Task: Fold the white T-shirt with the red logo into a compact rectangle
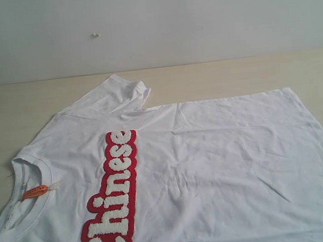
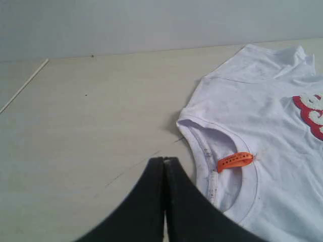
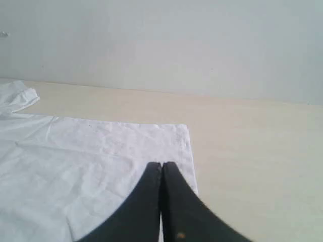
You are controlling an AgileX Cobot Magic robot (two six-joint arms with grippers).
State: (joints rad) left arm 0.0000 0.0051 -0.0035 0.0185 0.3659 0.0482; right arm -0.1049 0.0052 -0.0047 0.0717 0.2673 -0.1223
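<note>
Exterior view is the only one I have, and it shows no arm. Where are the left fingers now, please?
Observer: The left fingers are pressed shut with nothing between them, beside the collar of the white T-shirt.
Operator: Thank you. And the right fingers?
Observer: The right fingers are also shut and empty. The right wrist view shows them by the hem edge, near the shirt's far corner.
</note>
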